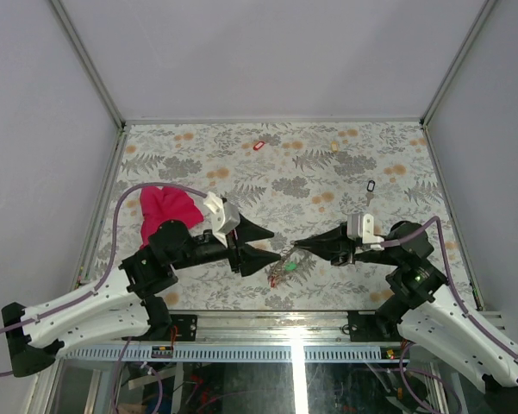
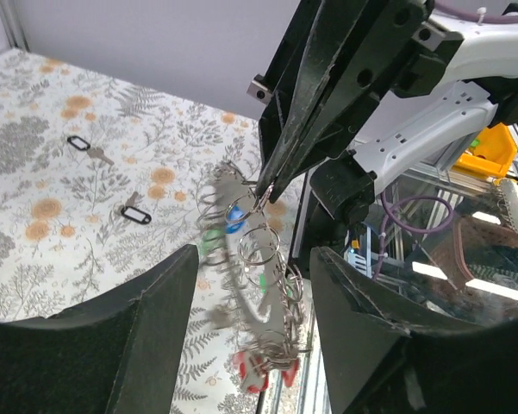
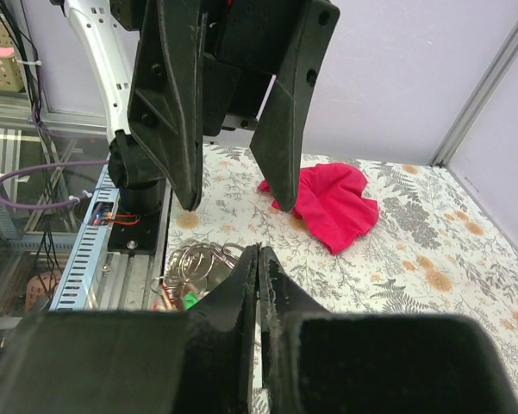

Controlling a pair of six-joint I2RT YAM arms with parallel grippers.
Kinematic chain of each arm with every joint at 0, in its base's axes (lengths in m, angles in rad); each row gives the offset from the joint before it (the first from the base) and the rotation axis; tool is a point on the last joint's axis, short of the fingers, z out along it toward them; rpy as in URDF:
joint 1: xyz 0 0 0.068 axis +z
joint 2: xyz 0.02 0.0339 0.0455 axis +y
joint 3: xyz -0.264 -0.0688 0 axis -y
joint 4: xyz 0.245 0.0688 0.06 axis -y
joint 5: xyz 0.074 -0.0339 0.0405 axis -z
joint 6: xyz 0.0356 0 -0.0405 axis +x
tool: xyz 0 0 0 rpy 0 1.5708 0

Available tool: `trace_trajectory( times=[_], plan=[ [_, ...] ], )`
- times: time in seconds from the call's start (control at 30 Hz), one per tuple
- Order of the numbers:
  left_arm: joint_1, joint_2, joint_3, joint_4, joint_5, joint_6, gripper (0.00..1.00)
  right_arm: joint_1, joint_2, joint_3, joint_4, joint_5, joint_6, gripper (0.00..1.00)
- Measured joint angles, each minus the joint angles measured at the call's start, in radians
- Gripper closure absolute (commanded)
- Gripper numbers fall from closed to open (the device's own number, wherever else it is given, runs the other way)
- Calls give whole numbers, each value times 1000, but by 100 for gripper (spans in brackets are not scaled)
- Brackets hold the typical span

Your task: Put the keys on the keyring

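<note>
The right end effector [image 1: 296, 248] is clamped shut. From the left wrist view it's pinching the top edge of the keyring [image 2: 257, 259], which dangles below its tips. The ring is pretty blurry there, so I can't swear to the exact spot of the pinch. The keyring hangs over the near middle of the table [image 1: 198, 164], right between the two end effectors. There's a whole bunch of keys [image 2: 263, 366] on it, and I can make out blue, green and red tags.

The left end effector [image 1: 277, 245] is partly open and gripping nothing. Its fingers [image 2: 146, 336] sit on either side of the hanging ring without touching it. It points right, pretty much nose to nose with the right one.

Three loose keys lie on the table farther back:
- a red-tag key [image 1: 259, 146] at the far middle
- a cream-tag key [image 1: 335, 147] to its right
- a black-tag key [image 1: 370, 186] a bit nearer on the right side

All three are well apart from the ring.

A pink cloth [image 1: 165, 211] is bunched up on the left side of the table, just beside the left arm.
</note>
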Motion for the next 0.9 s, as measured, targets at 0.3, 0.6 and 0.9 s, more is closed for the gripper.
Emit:
trace_trajectory(
  times=[0.3, 0.6, 0.9],
  plan=[
    [0, -64, -51, 76, 5, 64, 50, 0, -10, 1, -8, -19, 7, 100],
    [1, -21, -39, 127, 64, 123, 71, 0, 0, -10, 138, -32, 125, 100],
    [2, -5, -31, 193, 103, 125, 67, 0, 16, -92, 424, 3, 324, 100]
  ],
)
